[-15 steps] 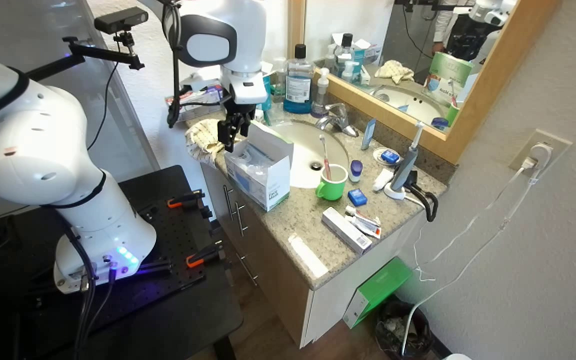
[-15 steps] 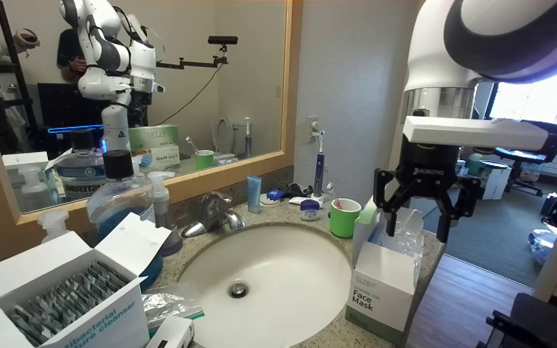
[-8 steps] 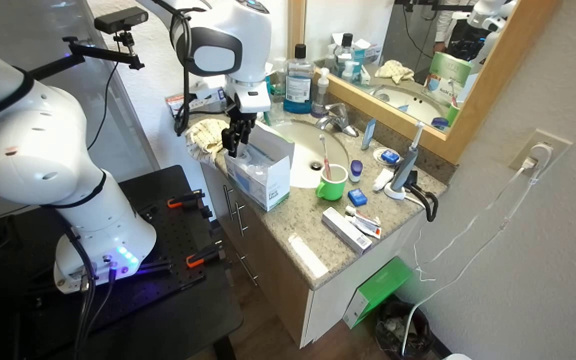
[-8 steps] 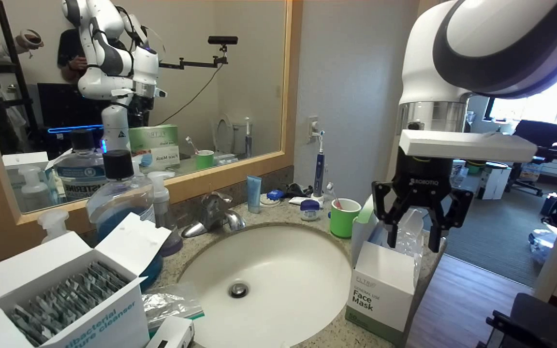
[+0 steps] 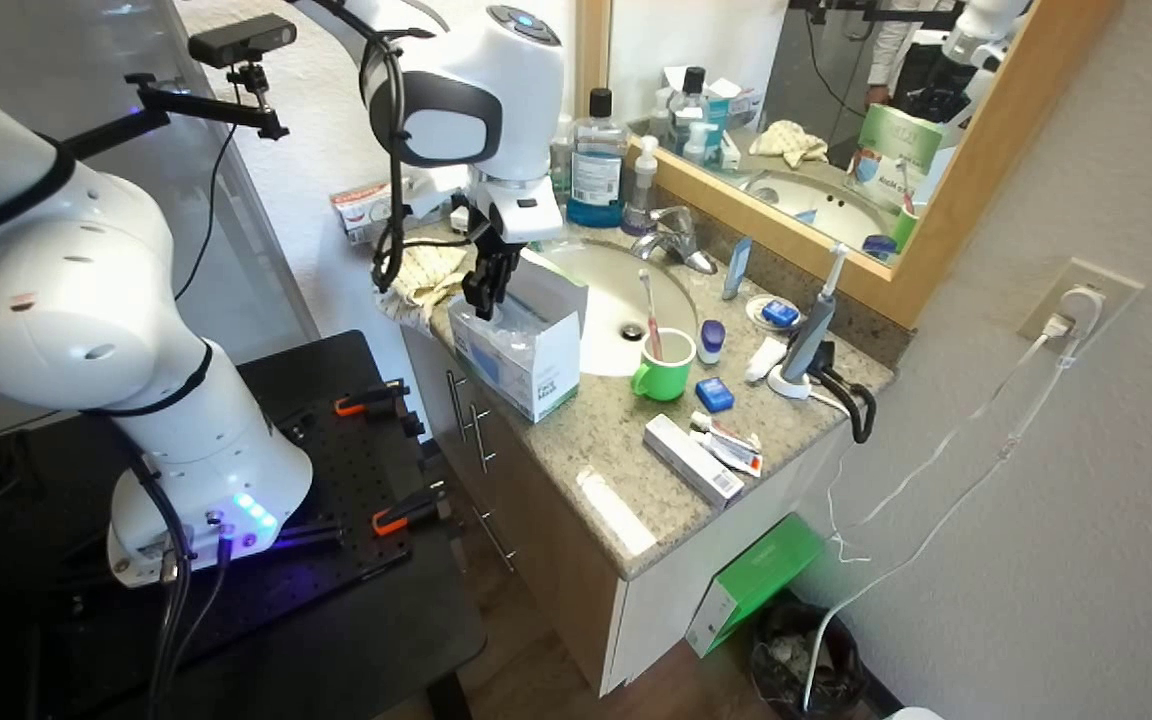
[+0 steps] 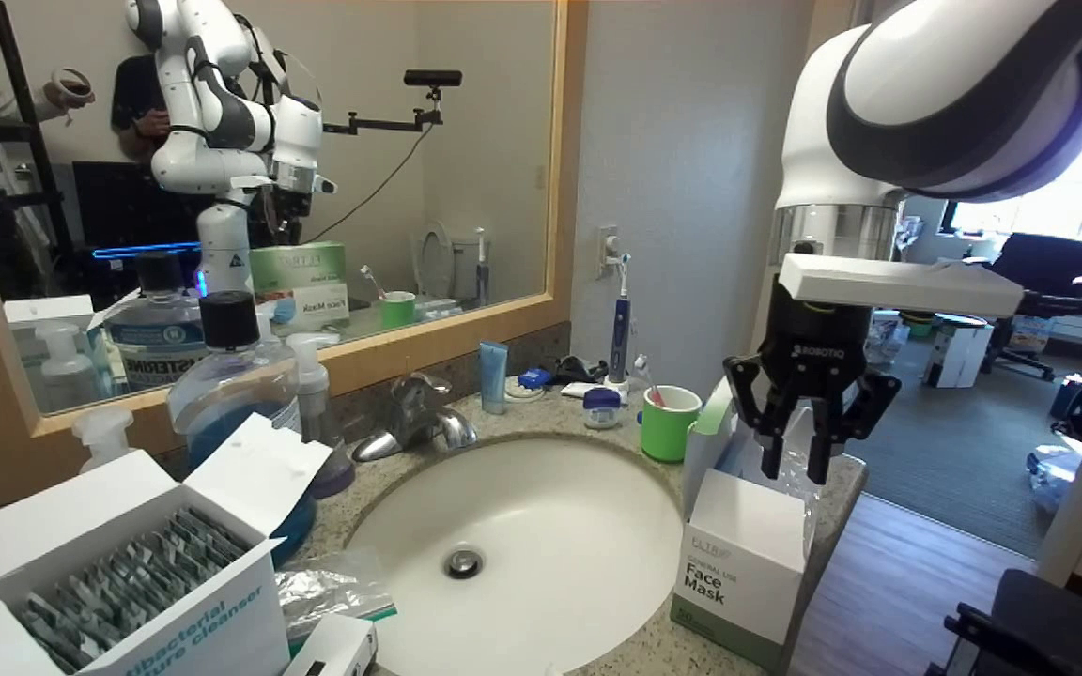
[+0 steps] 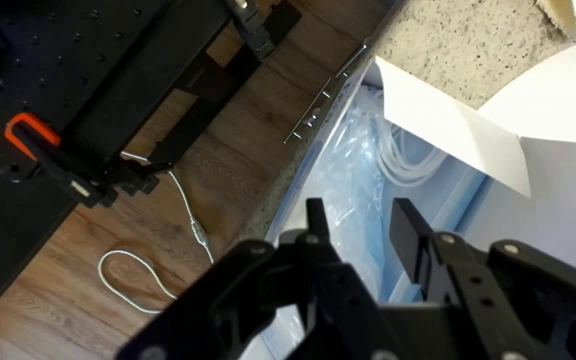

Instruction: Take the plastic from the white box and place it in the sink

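The white face mask box (image 5: 556, 372) stands open on the counter beside the sink (image 5: 608, 345). Both also show in an exterior view, the box (image 6: 738, 568) at the right and the sink (image 6: 550, 554) in the middle. Clear crinkled plastic (image 7: 350, 165) lies in the box along one side, beside blue masks (image 7: 418, 192) with white ear loops. It also shows in an exterior view (image 6: 799, 437). My gripper (image 6: 795, 468) points down over the box opening. In the wrist view its fingers (image 7: 358, 212) are apart, partly closed, above the plastic, with nothing held. Whether the tips touch the plastic is unclear.
A green cup (image 5: 666, 365) with a toothbrush stands near the box. The faucet (image 6: 419, 413), mouthwash bottle (image 5: 596, 165) and an open wipes box (image 6: 146, 563) are around the sink. A cloth (image 5: 421, 275) lies behind the box. The mirror (image 6: 316, 169) rises behind the counter.
My gripper has moved down toward the box opening and slightly toward the sink side. Its fingers have drawn closer together. The box and plastic look unmoved.
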Motion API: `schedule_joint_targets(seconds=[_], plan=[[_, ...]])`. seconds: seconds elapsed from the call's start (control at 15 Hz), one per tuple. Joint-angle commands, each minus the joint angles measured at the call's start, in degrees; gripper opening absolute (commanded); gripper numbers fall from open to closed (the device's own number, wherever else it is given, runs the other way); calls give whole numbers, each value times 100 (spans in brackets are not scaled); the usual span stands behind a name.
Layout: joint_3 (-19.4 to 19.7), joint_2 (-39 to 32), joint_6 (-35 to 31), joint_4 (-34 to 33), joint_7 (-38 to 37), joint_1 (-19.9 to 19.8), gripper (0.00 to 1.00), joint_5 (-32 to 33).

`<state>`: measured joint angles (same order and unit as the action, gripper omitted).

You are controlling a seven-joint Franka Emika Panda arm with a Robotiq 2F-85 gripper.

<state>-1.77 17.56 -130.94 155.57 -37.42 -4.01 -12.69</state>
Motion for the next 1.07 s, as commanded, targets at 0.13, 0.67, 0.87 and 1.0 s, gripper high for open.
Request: schedule_joint_targets(seconds=[0.13, 0.67, 0.87, 1.0], plan=[[143, -379, -405, -223, 697, 108, 48, -438], [116, -501, -699, -75, 1054, 154, 44, -946], [140, -293, -560, 51, 1055, 123, 43, -853], [133, -263, -496, 43, 977, 90, 41, -711]])
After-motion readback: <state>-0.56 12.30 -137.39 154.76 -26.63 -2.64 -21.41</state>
